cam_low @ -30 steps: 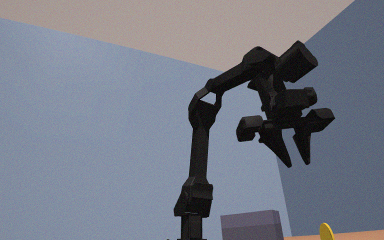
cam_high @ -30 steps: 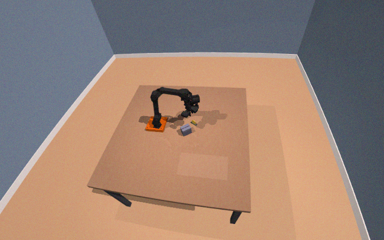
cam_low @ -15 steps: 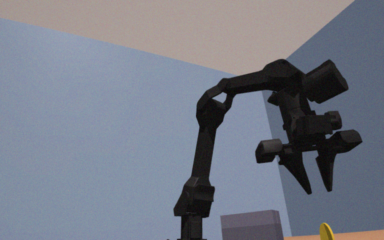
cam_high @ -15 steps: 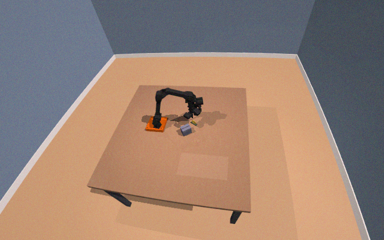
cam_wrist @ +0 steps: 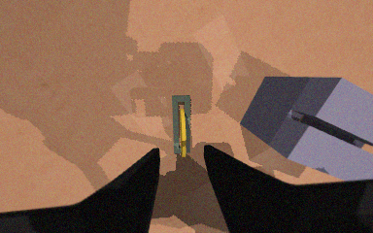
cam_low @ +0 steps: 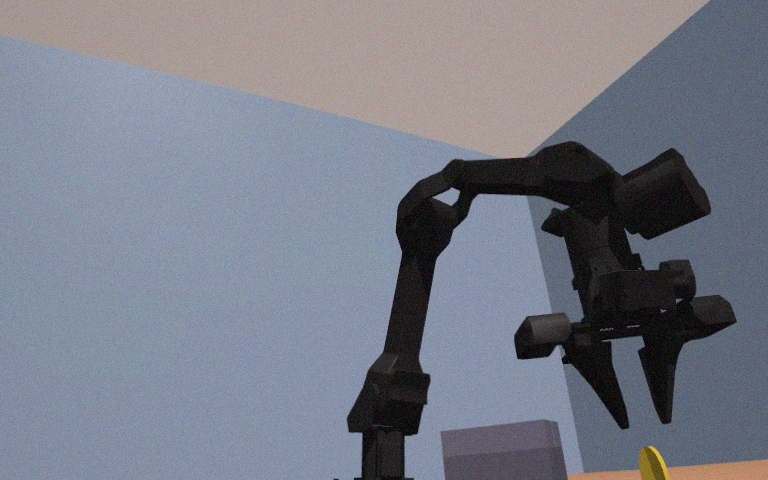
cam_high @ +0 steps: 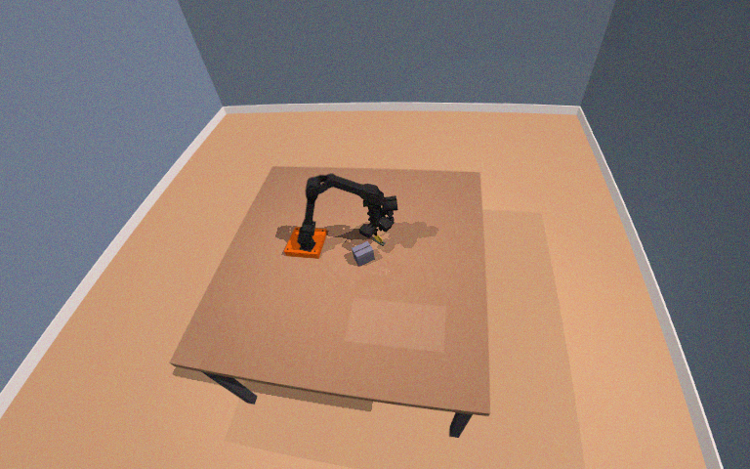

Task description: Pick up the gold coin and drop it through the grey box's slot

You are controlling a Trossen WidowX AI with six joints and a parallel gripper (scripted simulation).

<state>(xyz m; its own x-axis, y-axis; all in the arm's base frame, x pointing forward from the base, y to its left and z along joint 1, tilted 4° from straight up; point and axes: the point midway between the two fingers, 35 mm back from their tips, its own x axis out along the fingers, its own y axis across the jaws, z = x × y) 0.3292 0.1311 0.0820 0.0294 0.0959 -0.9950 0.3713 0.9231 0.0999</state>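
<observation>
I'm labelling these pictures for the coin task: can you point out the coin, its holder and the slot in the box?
coin (cam_wrist: 183, 131): wrist view, on its yellow top edge.
holder (cam_wrist: 175, 121): wrist view, on its green left wall.
slot (cam_wrist: 327, 127): wrist view, midway along the dark line in the box lid.

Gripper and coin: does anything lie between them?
Nothing. In the exterior view the open gripper hangs above the coin with only air between; the wrist view agrees.
</observation>
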